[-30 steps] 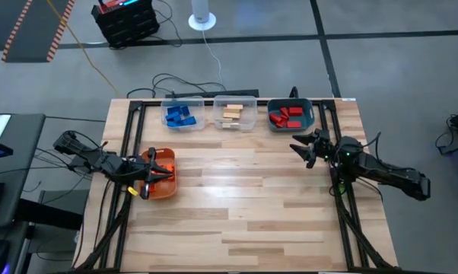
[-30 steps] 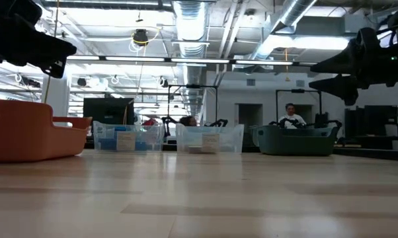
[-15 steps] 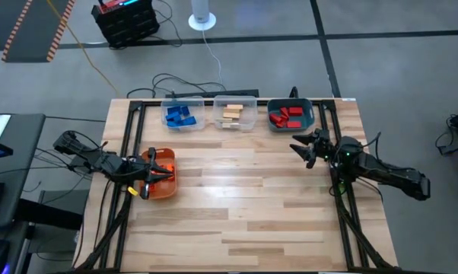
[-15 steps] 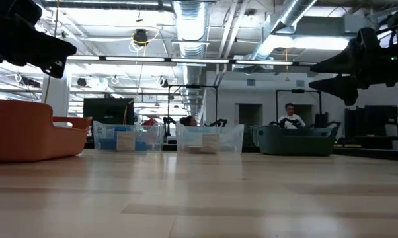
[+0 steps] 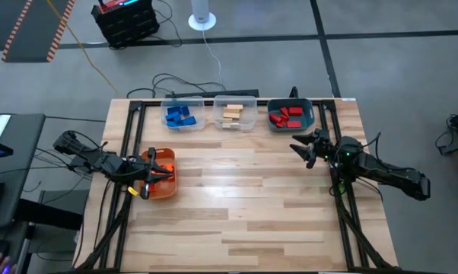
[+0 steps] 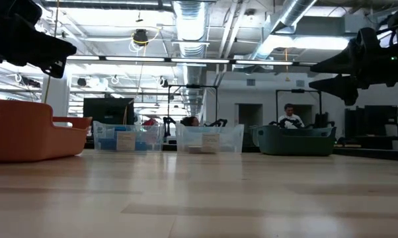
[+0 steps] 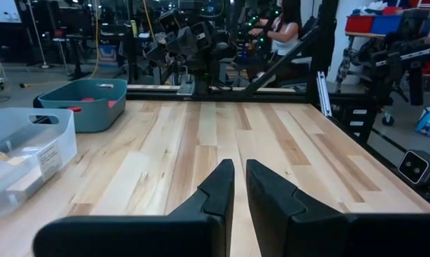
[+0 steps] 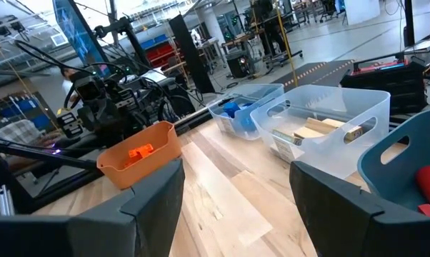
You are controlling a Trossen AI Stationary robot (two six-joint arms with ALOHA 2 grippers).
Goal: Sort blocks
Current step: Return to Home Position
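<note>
Blocks: orange blocks [image 8: 138, 151] in the orange bin [image 6: 27, 139]; blue blocks [image 5: 179, 115], tan blocks [image 5: 230, 114] and red blocks [image 5: 287, 116] binned in a row beyond the orange bin.
Counter [image 5: 244, 205]: no loose block visible.
Progress: sorting looks finished; only parking the arms is left.
Left tool [image 7: 240, 168]: over the orange bin, nearly pressed together, empty.
Right tool [image 8: 236, 165]: well apart from the orange bin, spread, empty.

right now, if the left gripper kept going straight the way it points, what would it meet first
Probably nothing close: the left gripper, above the orange plastic bin, points over bare light wooden tabletop. The black frame rail at the far edge comes first; depth is unclear.
</note>
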